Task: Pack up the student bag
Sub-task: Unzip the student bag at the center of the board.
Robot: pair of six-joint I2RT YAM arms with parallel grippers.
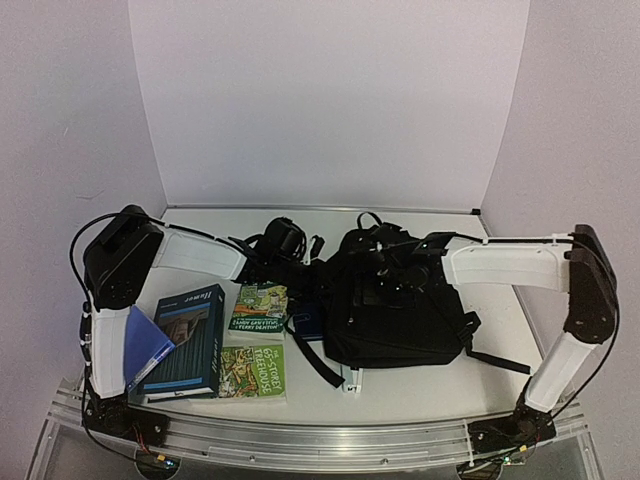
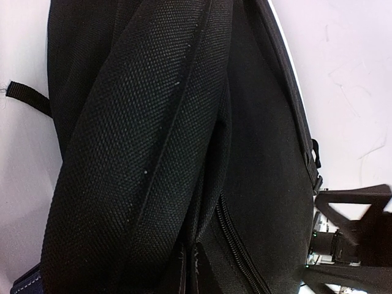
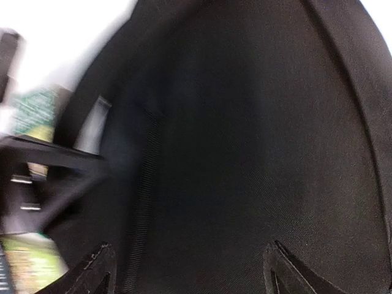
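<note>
The student bag [image 1: 400,315], a large black backpack, lies right of centre on the table. Its fabric fills the left wrist view, where a zipper [image 2: 236,245] runs down it. My left gripper [image 1: 285,243] is at the bag's upper left corner. Its fingertips [image 2: 191,277] are pressed together on a fold of the bag's fabric. My right gripper [image 1: 395,283] hovers over the bag's top panel. In the blurred right wrist view its fingers [image 3: 101,272] stand wide apart over black cloth, with nothing between them.
Left of the bag lie a dark teal book [image 1: 185,340], two green books [image 1: 258,308] [image 1: 252,372], a blue folder [image 1: 147,345] and a small dark-blue wallet [image 1: 308,321]. Bag straps [image 1: 495,358] trail to the right and to the front left. White walls enclose the table on three sides.
</note>
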